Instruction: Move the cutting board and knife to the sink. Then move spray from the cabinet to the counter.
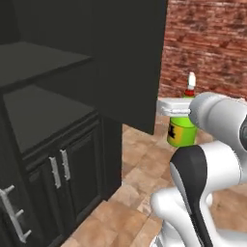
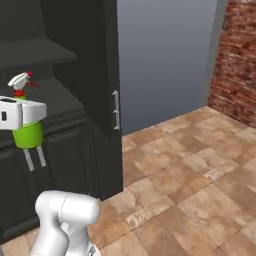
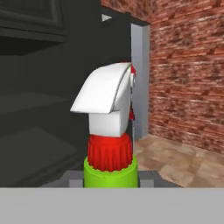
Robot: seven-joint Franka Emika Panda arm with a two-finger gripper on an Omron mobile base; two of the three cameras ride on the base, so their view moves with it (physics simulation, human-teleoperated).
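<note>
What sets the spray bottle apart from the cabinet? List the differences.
The spray is small and bright: green body, red neck, white nozzle. The cabinet is tall and dark grey-black. The spray hangs off the floor, upright in the claw, while the cabinet stands on the tiled floor. The spray is rounded; the cabinet is flat-faced with shelves and a door. They share little beyond standing upright.

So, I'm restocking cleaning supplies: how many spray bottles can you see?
1: the spray bottle is held in the gripper, off the floor beside the open cabinet. Others may be hidden deeper on its shelves.
</note>
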